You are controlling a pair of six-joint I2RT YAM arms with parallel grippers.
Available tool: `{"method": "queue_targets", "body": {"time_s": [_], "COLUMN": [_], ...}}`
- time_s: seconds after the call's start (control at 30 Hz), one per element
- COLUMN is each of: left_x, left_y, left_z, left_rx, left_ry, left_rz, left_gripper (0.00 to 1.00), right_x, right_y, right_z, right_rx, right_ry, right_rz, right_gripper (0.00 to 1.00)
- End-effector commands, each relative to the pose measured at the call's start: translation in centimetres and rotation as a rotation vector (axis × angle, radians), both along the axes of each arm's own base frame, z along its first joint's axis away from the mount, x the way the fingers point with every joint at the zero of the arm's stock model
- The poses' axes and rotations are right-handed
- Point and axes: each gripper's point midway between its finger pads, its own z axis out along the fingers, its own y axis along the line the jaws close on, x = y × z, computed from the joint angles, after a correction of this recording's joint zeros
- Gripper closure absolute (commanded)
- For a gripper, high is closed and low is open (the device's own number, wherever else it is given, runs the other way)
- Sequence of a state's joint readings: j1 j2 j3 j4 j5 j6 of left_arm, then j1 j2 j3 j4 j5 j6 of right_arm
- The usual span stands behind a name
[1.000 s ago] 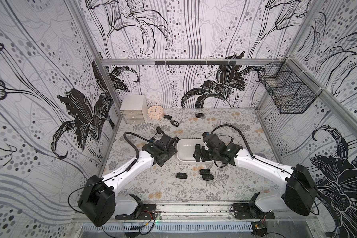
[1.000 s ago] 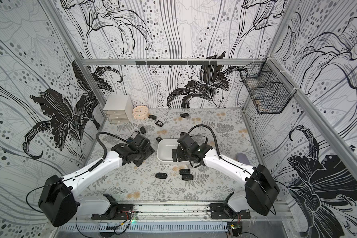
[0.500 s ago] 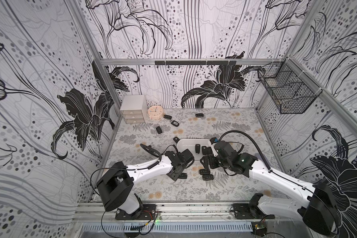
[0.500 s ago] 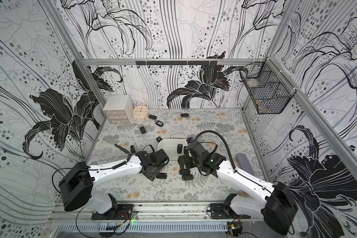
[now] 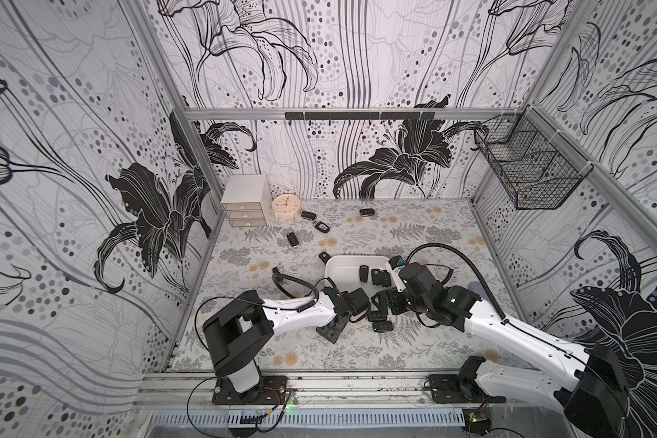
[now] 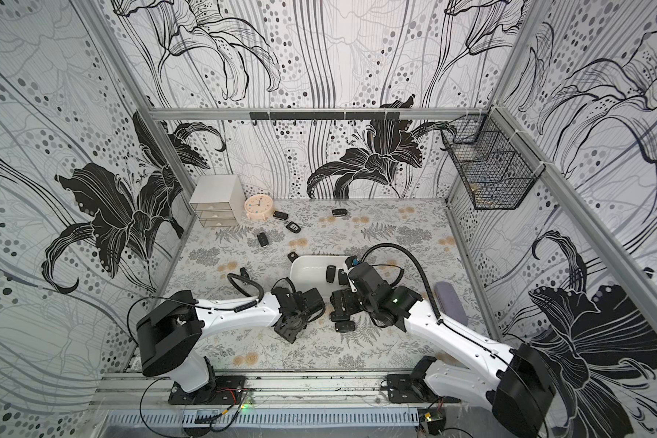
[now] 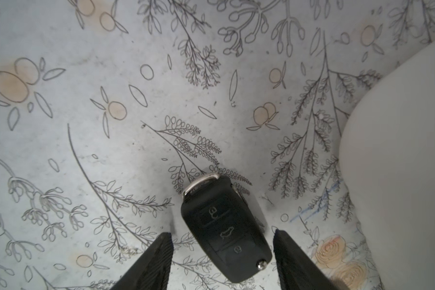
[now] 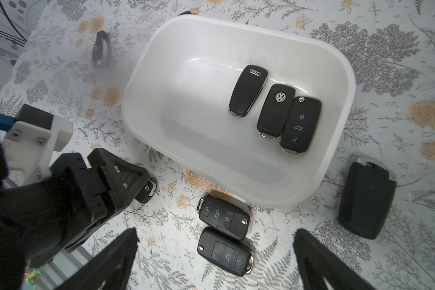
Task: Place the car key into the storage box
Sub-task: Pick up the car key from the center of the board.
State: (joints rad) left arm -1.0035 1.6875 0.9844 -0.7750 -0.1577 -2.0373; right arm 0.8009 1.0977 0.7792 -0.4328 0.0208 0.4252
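Car key (image 7: 225, 226) skewed inside my left pincer (image 7: 221, 233), jaws parted; squeeze may spin it out. Right pincer (image 8: 215, 231) wide apart.

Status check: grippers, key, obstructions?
Left gripper open, fingers astride car key on table. Right gripper open above two loose keys. Storage box holds three keys. Nothing blocking.

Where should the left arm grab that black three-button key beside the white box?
Pinch the car key across its two long sides, coming straight down from above. It lies flat on the table, buttons up, so only those edges are free, and the left gripper stands open on either side of them.
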Motion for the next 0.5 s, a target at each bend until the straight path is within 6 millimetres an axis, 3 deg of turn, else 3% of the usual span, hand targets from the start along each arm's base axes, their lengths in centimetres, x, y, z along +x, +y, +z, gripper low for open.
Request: {"method": "queue_targets", "body": {"time_s": [0.0, 0.23, 0.47], "left_x": [0.6, 0.2, -0.2], "left_y": [0.0, 0.6, 1.8], "left_z": [-0.1, -1.0, -0.3], "left_rx": [0.006, 0.022, 0.046], "left_ry": [-0.034, -0.024, -0.032], "left_rz": [0.035, 0.033, 0.021], "left_gripper": [0.35, 0.42, 0.62], "right_x": [-0.6, -0.6, -0.5], "right_y": [-0.2, -0.2, -0.2], "right_z": [-0.2, -0.3, -0.3], "right_rx": [-0.003, -0.007, -0.006], "right_ry": [-0.001, 0.002, 0.001], "right_rz": [0.022, 0.025, 0.022], "right_gripper": [0.00, 0.00, 0.00]}}
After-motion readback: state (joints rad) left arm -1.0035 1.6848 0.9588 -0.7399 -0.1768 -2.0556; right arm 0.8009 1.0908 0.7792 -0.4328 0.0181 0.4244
